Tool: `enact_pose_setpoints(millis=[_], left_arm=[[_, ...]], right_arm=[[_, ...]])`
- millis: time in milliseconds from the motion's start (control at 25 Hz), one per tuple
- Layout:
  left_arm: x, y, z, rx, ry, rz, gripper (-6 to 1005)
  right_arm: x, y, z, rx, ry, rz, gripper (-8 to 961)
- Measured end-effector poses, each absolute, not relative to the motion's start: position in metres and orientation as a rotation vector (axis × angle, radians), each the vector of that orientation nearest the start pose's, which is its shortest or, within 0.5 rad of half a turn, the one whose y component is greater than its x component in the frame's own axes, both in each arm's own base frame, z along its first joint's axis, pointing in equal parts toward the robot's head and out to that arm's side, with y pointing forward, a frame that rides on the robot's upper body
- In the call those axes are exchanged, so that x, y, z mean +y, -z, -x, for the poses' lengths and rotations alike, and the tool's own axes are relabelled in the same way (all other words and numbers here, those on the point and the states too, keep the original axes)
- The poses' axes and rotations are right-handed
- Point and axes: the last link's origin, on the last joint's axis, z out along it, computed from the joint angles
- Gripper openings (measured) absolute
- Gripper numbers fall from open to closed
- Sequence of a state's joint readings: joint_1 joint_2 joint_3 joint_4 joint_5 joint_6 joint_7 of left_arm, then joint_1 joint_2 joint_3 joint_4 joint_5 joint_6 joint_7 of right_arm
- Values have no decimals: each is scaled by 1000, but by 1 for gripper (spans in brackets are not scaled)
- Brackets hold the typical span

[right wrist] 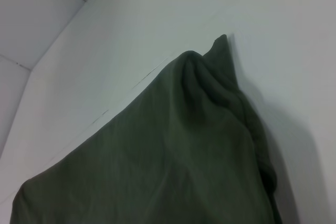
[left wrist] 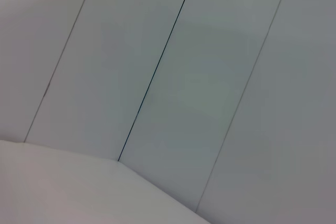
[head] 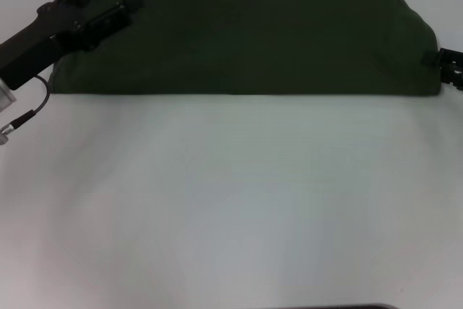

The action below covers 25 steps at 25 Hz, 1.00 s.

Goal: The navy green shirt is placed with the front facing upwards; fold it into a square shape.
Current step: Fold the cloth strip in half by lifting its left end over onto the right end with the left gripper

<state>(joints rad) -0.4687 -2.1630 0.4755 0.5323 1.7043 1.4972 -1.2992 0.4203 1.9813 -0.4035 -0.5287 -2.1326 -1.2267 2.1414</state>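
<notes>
The left gripper (head: 108,6) is over the far-left corner area of the navy green shirt (head: 246,30), its black body lying low over the cloth; whether its fingers are apart or together I cannot tell. The right gripper (head: 450,64) shows only as a small black part at the right end of the shirt, just beside the cloth edge, and its state is also not clear. The shirt lies folded as a wide band at the far side of the white table (head: 231,208), plain green side up. In the right wrist view one corner of the cloth (right wrist: 210,77) stands bunched and raised.
</notes>
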Motion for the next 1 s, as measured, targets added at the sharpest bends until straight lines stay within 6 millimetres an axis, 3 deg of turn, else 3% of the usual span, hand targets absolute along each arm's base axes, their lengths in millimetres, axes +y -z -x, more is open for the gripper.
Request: enact_pose_setpoints(millis=[720, 1000], left_arm=[[328, -3, 270, -802, 1158, 2214, 920], [329, -3, 269, -800, 1159, 2215, 921]], right_arm=[[314, -42, -384, 1846, -712, 1757, 686], [315, -41, -386, 1862, -707, 1734, 584]])
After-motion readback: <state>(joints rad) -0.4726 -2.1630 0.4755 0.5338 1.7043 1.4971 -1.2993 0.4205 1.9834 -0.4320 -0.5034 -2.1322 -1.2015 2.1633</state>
